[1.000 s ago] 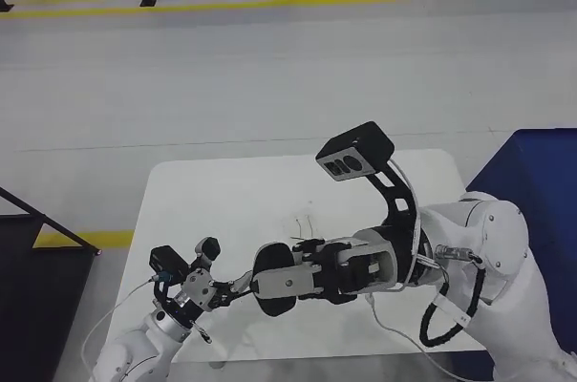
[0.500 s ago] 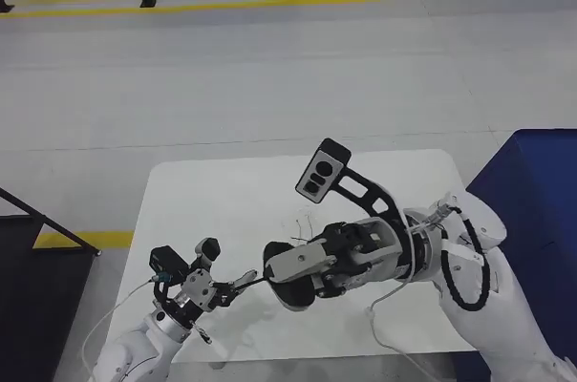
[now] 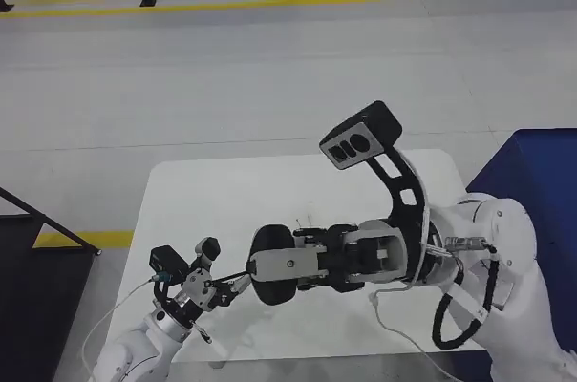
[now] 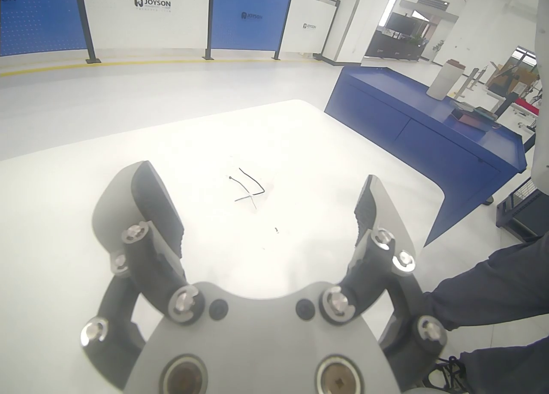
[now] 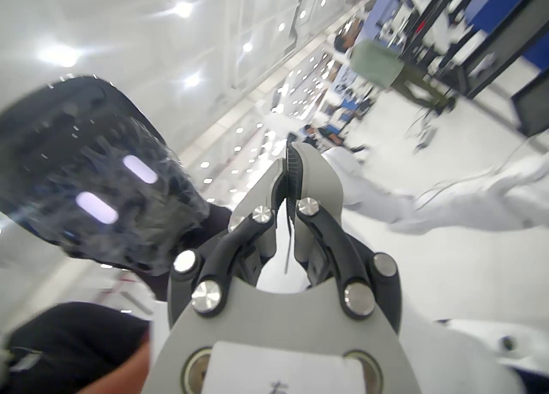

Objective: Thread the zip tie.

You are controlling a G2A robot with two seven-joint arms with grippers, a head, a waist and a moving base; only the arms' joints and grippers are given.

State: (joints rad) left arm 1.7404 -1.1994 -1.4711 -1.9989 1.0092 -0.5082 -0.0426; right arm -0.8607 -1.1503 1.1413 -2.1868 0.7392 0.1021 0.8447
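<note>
The right gripper (image 5: 291, 155) is lifted off the worktop (image 4: 128, 134) and tipped up toward the ceiling. Its jaws are pinched almost together on a thin black strip, the zip tie (image 5: 289, 250), which runs down between the fingers toward the palm. From here I can't make out which end is the head or how much of the tie sticks out past the tips.

The left gripper (image 4: 257, 177) hangs low over the near part of the worktop, its jaws spread wide with nothing in them. It faces a small tangle of loose strands (image 4: 248, 189) lying near the middle, well apart from it. They may be more ties, but they are too thin to be sure.

I'd say the tie is picked up and the threading hasn't begun. The next move calls for bringing the two grippers together, so the empty one can close on the free end and steer the tip into the head's slot. That is fiddly, since the strip looks springy and the slot tiny.
</note>
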